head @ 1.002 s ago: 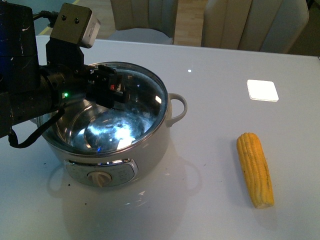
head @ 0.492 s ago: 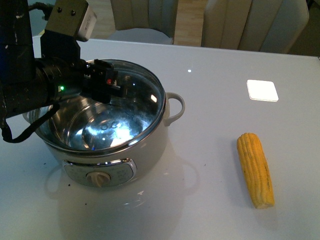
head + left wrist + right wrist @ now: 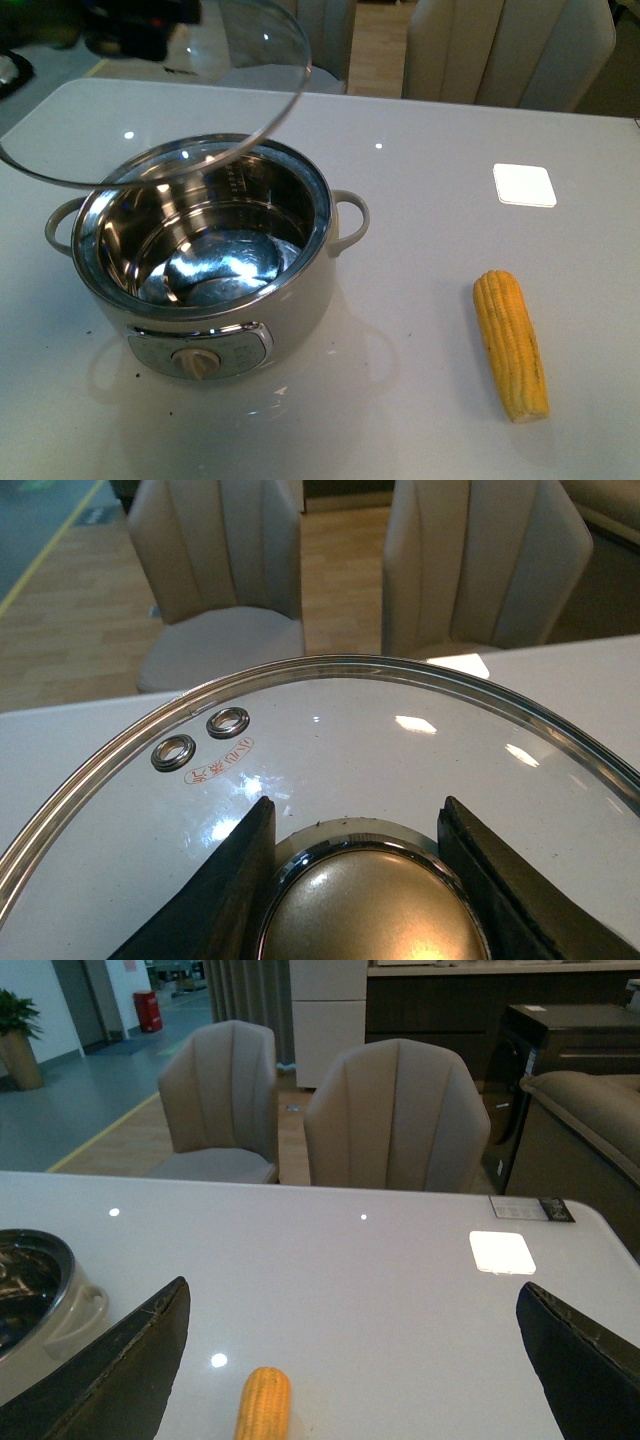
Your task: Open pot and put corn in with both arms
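The cream-white pot (image 3: 300, 290) stands open at the table's left, its steel inside empty. Above and behind it hangs the glass pot lid (image 3: 262, 60), tilted. My left gripper (image 3: 358, 820) is shut on the lid's brass knob (image 3: 370, 910), one black finger on each side. In the front view that arm is only a dark blur at the top left. The yellow corn (image 3: 510, 345) lies on the table to the right of the pot. My right gripper (image 3: 350, 1360) hangs open above the table. The corn's tip (image 3: 263, 1405) shows between its fingers and the pot's handle (image 3: 80, 1310) beside them.
A white square patch (image 3: 524, 183) lies on the table beyond the corn. Beige chairs (image 3: 500, 50) stand behind the far table edge. Bare white tabletop (image 3: 420, 250) separates pot and corn.
The lid has gone from resting on the pot to hanging above and behind it. My left arm rose with it, mostly out of the front view. The corn has not moved.
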`<action>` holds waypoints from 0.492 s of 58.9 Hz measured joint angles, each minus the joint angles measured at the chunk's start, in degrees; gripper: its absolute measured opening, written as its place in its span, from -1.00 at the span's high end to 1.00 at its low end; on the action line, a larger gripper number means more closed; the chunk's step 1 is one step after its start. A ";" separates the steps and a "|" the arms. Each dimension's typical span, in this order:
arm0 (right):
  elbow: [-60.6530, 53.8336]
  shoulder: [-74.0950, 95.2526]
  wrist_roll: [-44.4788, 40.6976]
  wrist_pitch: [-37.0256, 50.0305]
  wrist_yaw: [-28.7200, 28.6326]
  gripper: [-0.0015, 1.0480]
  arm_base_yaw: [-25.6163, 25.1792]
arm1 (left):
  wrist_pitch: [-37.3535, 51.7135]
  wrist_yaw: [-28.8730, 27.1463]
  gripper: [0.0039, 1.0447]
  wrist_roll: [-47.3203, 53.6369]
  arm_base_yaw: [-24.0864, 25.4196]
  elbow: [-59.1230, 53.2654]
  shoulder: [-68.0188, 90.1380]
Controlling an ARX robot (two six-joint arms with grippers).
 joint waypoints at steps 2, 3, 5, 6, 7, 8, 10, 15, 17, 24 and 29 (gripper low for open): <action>0.00 0.00 0.00 0.00 -0.02 -0.83 0.00 | 0.04 0.42 0.19 0.02 1.44 -0.81 -1.44; 0.00 0.00 0.00 0.00 0.00 -0.83 0.00 | 0.07 0.68 0.19 0.02 1.95 -1.09 -1.88; 0.00 0.00 0.02 0.00 0.00 -0.83 0.00 | 0.22 1.11 0.19 0.02 3.61 -2.05 -3.26; 0.00 0.00 0.00 0.00 0.00 -0.83 0.00 | 0.39 1.64 0.19 0.07 4.76 -2.73 -4.09; 0.00 0.00 0.00 0.00 -0.02 -0.83 0.00 | 0.57 2.10 0.19 0.15 5.95 -3.39 -4.83; 0.00 0.00 0.00 0.00 -0.02 -0.83 0.00 | 0.66 2.32 0.19 0.22 6.58 -3.72 -5.20; 0.00 0.00 0.00 0.00 -0.02 -0.83 0.00 | 1.05 2.84 0.19 0.48 8.48 -4.68 -6.14; 0.00 0.00 0.02 0.00 -0.02 -0.83 0.00 | 2.45 5.18 0.19 1.81 14.01 -6.97 -7.80; 0.00 0.00 0.00 0.00 -0.02 -0.83 0.00 | 3.19 6.14 0.19 2.38 16.22 -7.69 -8.02; 0.00 0.00 0.00 0.00 -0.02 -0.83 0.00 | 6.14 9.81 0.19 4.94 25.27 -9.09 -7.65; 0.00 0.00 0.00 0.00 -0.02 -0.83 0.00 | 9.05 11.93 0.19 6.40 30.88 -9.11 -5.77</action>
